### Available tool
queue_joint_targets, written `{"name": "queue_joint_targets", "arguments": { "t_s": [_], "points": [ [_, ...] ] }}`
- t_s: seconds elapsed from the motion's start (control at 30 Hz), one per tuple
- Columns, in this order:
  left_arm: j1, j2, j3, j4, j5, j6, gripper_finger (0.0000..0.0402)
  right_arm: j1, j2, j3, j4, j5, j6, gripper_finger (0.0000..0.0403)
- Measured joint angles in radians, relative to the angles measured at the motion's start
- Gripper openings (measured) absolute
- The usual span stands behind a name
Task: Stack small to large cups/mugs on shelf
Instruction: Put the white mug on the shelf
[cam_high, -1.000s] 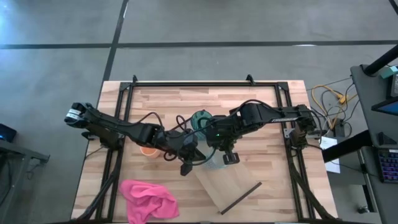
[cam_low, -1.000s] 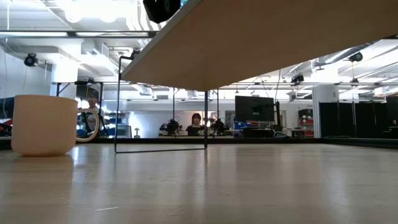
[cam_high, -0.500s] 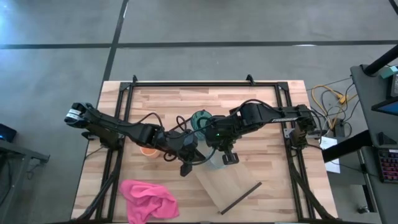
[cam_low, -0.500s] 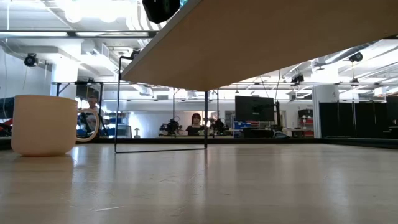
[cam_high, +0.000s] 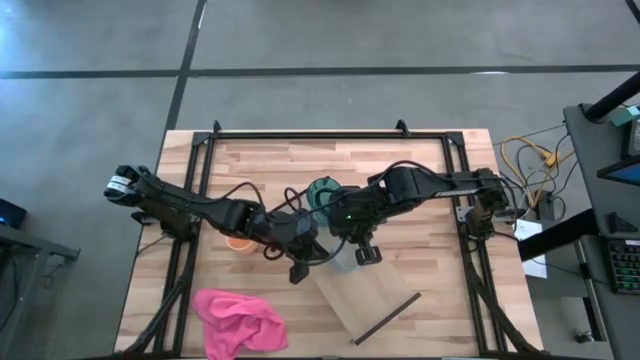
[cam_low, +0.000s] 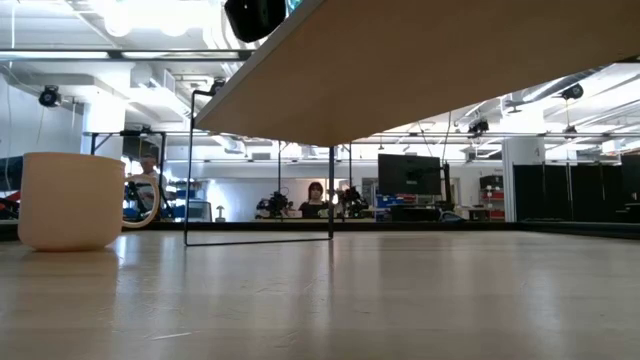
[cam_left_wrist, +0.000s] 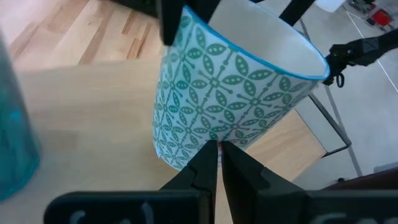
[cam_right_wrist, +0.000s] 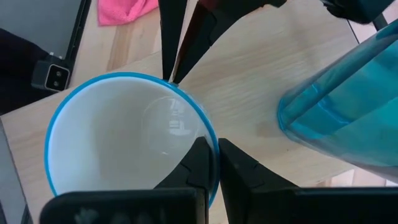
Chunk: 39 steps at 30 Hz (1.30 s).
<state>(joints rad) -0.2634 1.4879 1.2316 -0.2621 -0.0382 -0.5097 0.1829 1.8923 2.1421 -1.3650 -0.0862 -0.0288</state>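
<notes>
Held the white, green-patterned mug (cam_left_wrist: 230, 93) by its blue rim with the right gripper (cam_right_wrist: 209, 163), jaws clamped, one finger inside and one outside. Set the left gripper (cam_left_wrist: 216, 163) against the mug's lower outer wall, jaws nearly together. Found the mug tilted over the light wood shelf (cam_high: 372, 296), just beside the teal-blue tumbler (cam_right_wrist: 348, 106). Left the orange mug (cam_high: 237, 241) on the tabletop, under the left arm.

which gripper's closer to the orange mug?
Left. The left gripper sits just right of the orange mug, its arm passing over it. The right gripper is farther right, at the patterned mug on the shelf.
</notes>
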Motion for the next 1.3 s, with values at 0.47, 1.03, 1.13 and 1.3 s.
{"name": "queue_joint_targets", "arguments": {
  "t_s": [0.47,1.03,1.13,1.3],
  "points": [
    [-0.004,0.0,0.001,-0.062,-0.004,-0.035,0.0008,0.0,0.001,-0.015,-0.028,0.001,0.035,0.0013],
    [-0.012,-0.02,0.036,-0.084,0.0,-0.035,0.0008,-0.001,0.031,-0.022,-0.074,0.005,-0.002,0.0013],
    [-0.012,-0.031,0.035,-0.098,0.0,-0.036,0.0008,-0.001,0.039,-0.01,-0.075,0.005,-0.005,0.0013],
    [-0.012,-0.045,0.032,-0.099,0.0,-0.035,0.0008,0.0,0.045,0.015,-0.081,0.008,-0.006,0.0013]
  ]
}}
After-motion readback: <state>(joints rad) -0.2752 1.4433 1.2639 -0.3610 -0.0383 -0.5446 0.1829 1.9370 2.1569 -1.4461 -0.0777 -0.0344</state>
